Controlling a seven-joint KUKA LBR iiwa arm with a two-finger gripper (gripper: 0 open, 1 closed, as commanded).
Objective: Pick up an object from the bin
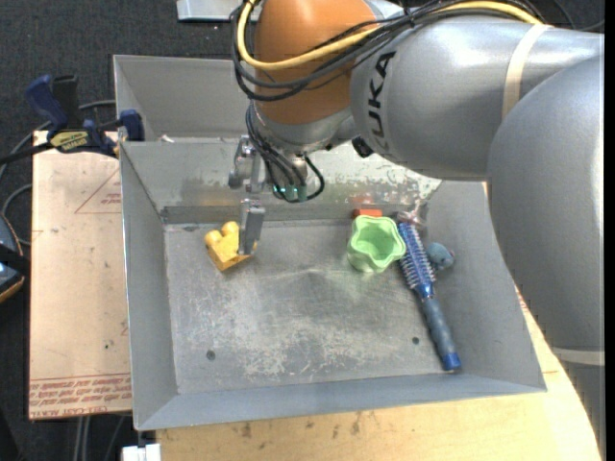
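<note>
Yellow block (223,246) lies on the floor of the bin (288,353), in its far left part, close under the back wall. In the camera view the pincer (250,242) comes down from the orange-capped wrist and stands low at the block's right side. Its tip is against the block's right edge or just beside it, and I cannot tell which. Whether the pincer is released or clenched I cannot tell, and no thing shows plainly inside it.

Well apart to the right, a green cup (375,244) rests on the floor, also near the back wall. A blue brush (426,296) lies just beside the cup on its right, bristles at the far end and handle running toward the near right corner. A small grey-blue lump (441,254) sits at the brush's right, by the bristles.
</note>
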